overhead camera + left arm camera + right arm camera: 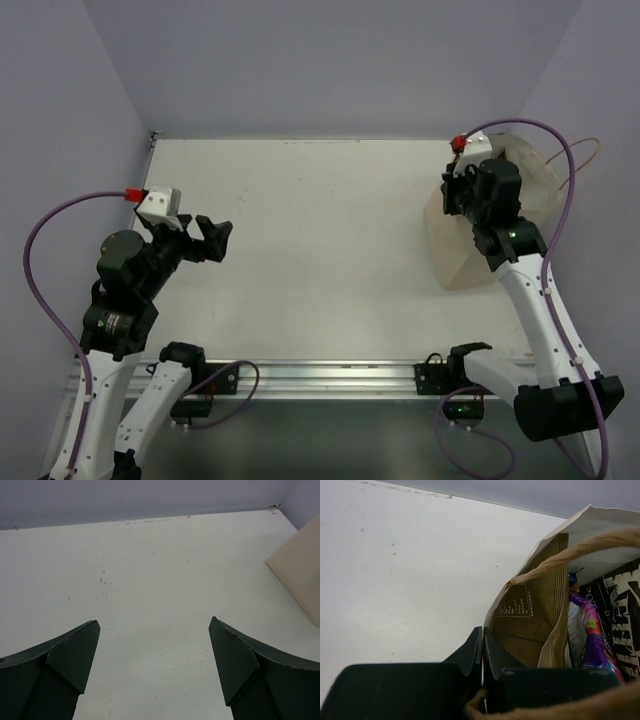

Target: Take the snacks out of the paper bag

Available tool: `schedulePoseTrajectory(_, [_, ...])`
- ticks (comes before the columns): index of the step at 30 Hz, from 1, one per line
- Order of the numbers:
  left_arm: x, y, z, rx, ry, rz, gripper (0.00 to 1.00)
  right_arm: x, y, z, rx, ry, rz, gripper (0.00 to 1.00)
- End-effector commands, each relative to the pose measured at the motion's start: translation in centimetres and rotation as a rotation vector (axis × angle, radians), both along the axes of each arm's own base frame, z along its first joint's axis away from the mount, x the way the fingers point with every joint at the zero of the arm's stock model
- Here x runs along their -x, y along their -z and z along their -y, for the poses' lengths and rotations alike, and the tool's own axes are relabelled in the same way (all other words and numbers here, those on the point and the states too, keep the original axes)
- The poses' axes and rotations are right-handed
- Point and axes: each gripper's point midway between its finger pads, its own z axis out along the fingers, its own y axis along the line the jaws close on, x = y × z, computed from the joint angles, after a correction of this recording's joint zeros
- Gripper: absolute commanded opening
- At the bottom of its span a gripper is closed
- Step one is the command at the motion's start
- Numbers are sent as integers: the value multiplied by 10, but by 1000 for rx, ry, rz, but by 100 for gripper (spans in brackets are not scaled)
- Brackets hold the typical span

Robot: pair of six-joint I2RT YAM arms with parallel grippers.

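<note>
The paper bag (462, 255) stands at the table's right side, and its tan wall shows in the left wrist view (300, 570). In the right wrist view I look into its open mouth (530, 625), with a cord handle (580, 547) across it. Inside stand a magenta-purple packet (592, 640), a dark packet with white print (622, 615) and a small blue tip (571, 578). A brown packet with white print also shows at the bag's left side. My right gripper (482, 635) (455, 195) is shut on the bag's near rim. My left gripper (155, 630) (215, 238) is open and empty above bare table at the left.
The white table (320, 230) is bordered by lilac walls at the back and sides. A metal rail (330, 378) runs along the near edge with both arm bases. Purple cables loop beside each arm.
</note>
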Motion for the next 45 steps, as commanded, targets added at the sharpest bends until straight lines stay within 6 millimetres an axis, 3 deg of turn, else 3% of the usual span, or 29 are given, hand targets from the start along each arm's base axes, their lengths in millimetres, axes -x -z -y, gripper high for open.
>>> schedulePoseTrajectory(1, [0, -13, 5, 20, 22, 35, 100, 9, -50, -50, -49, -186, 109, 0])
schedulePoseTrajectory(6, [0, -14, 4, 19, 15, 32, 100, 23, -52, -112, -87, -347, 88, 0])
schedulePoseTrajectory(11, [2, -17, 1, 13, 3, 36, 100, 36, -51, -163, -156, -432, 52, 0])
schedulePoseTrajectory(15, [3, -17, 1, 12, 3, 30, 100, 45, -46, -192, -150, -469, 11, 0])
schedulePoseTrajectory(19, [3, -19, 2, 14, 6, 27, 100, 61, -52, -211, -149, -508, -32, 14])
schedulePoseTrajectory(20, [4, -22, 1, 16, 6, 35, 100, 63, -54, -210, -154, -503, -37, 30])
schedulePoseTrajectory(22, [4, -22, 2, 17, 7, 30, 100, 69, -56, -200, -133, -484, -47, 42])
schedulePoseTrajectory(23, [4, -23, 2, 19, 7, 31, 100, 71, -64, -193, -128, -471, -34, 53])
schedulePoseTrajectory(27, [4, -23, 4, 20, 16, 25, 100, 83, -104, -149, -100, -359, 72, 70])
schedulePoseTrajectory(29, [3, -23, 4, 23, 15, 23, 100, 89, -127, -111, -98, -232, 153, 73])
schedulePoseTrajectory(32, [4, -23, 5, 29, 22, 19, 100, 91, -140, -50, -87, -12, 228, 75])
schedulePoseTrajectory(33, [4, -23, 7, 33, 29, 17, 100, 86, -141, -18, -85, 98, 237, 75])
schedulePoseTrajectory(36, [4, -24, 9, 35, 41, 18, 100, 86, -132, 26, -120, 245, 239, 76])
schedulePoseTrajectory(38, [3, -24, 11, 31, 53, 16, 100, 83, -114, 36, -153, 277, 216, 77])
schedulePoseTrajectory(41, [3, -23, 11, 24, 58, 12, 100, 68, -79, 40, -189, 279, 135, 78])
schedulePoseTrajectory(43, [3, -22, 11, 24, 60, 8, 100, 58, -59, 30, -223, 216, 86, 77])
schedulePoseTrajectory(45, [4, -21, 12, 24, 64, 4, 100, 47, -50, 31, -257, 201, 70, 75])
